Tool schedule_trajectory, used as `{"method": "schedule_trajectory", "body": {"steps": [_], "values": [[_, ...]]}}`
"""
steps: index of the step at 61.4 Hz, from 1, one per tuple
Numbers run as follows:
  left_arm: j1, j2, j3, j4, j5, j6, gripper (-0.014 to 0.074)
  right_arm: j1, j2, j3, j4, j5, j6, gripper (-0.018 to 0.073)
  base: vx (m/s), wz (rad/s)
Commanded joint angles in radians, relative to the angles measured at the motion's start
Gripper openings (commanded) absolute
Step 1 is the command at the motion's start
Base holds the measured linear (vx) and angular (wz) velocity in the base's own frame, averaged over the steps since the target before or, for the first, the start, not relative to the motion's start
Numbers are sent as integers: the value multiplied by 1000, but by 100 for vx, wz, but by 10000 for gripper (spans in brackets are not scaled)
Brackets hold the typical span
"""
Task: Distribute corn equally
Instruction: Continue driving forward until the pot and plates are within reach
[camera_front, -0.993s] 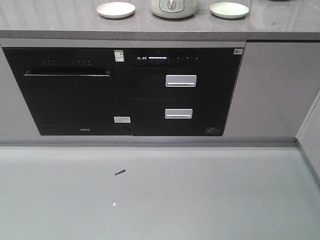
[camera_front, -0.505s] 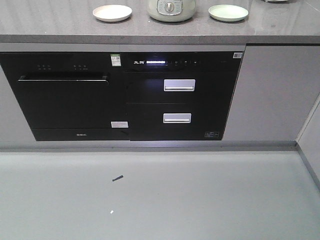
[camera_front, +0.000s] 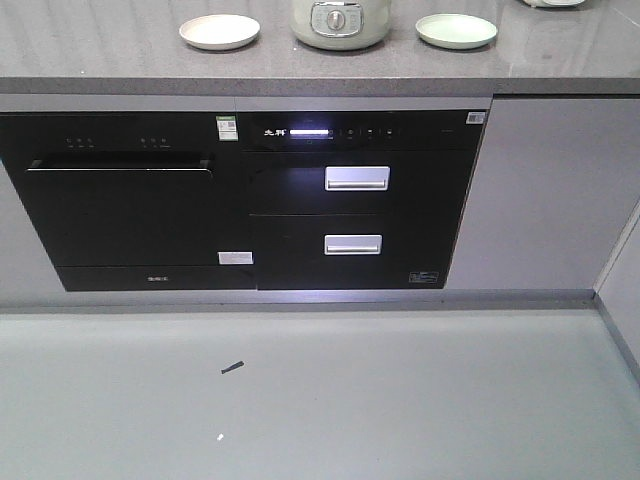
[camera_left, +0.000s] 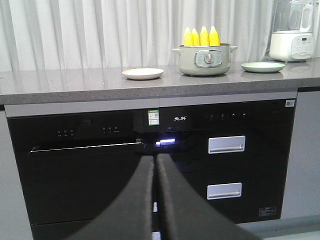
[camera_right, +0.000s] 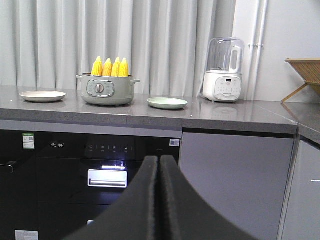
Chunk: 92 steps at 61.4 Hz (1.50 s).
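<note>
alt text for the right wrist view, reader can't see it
Four yellow corn cobs stand upright in a grey-green pot on a grey counter, with a cream plate to its left and a green plate to its right. A white blender stands further right, and the shut right gripper fills the bottom foreground.

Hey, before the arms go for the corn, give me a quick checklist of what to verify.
1. Even count: four corn cobs stand upright in the electric pot: ok.
2. Empty cream plate: ok.
3. Empty green plate: ok.
4. Open left gripper: shut, holding nothing: not ok.
5. Open right gripper: shut, holding nothing: not ok.
6. Electric pot cool enough to reach into: cannot tell.
</note>
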Motion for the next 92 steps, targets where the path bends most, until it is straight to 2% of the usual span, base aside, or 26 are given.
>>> {"method": "schedule_trajectory", "body": {"steps": [1,92], "values": [[1,-17,4,-3,-72,-11,-7,-6,-4,11,-11,-78,-5,-4,7,0],[1,-17,4,-3,-72,-11,-7,-6,-4,11,-11,-78,-5,-4,7,0]]}}
